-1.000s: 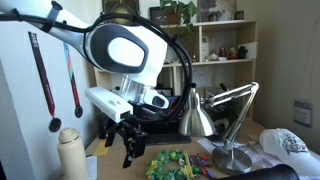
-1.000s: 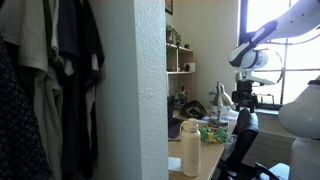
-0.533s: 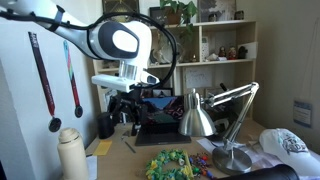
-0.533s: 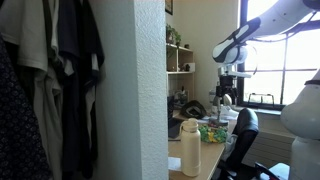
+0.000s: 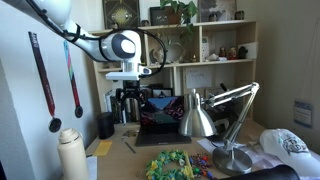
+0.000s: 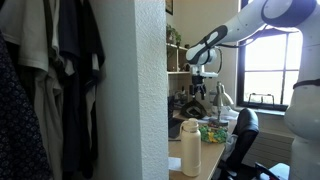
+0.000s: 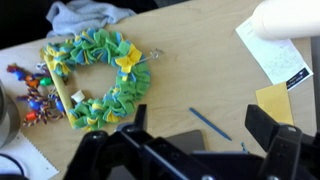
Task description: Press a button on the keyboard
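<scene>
The keyboard is a black flat slab on the wooden desk, below a lit screen and left of the silver lamp. Only its dark corner shows in the wrist view, low between the fingers. My gripper hangs open and empty above the desk, just left of the keyboard. It also shows in an exterior view. In the wrist view the gripper comes in from the bottom, with its two fingers wide apart and nothing between them.
A green-yellow wreath-like pile lies on the desk near the front. A blue pen, a yellow note, a white paper and a cream bottle are nearby. Shelves stand behind.
The arm has swung from high up near the front of the desk back towards the shelves. The gripper is now beside the keyboard and still open.
</scene>
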Robot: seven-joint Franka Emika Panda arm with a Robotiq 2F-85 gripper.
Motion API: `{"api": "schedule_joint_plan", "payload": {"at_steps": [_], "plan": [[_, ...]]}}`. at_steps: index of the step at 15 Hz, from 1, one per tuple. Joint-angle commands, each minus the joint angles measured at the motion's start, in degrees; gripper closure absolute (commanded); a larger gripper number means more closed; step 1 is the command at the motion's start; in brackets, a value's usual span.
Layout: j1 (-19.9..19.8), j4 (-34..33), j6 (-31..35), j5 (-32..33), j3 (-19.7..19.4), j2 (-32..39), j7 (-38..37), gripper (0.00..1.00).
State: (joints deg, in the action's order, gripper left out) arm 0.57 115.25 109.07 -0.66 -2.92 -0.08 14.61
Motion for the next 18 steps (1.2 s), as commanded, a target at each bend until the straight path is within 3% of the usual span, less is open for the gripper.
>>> {"api": "schedule_joint_plan", "payload": {"at_steps": [1, 10, 17, 18], "plan": [[-0.3, -8.7, 3.5, 1.1, 1.5, 8.3, 3.2, 0.0], [-0.7, -22.5, 16.0, 3.6, 4.8, 25.0, 9.2, 0.0], [-1.3, -33.2, 19.2, 3.3, 7.3, 36.4, 13.4, 0.0], [-1.1, -29.0, 19.0, 3.4, 7.1, 33.4, 11.7, 0.0]]}}
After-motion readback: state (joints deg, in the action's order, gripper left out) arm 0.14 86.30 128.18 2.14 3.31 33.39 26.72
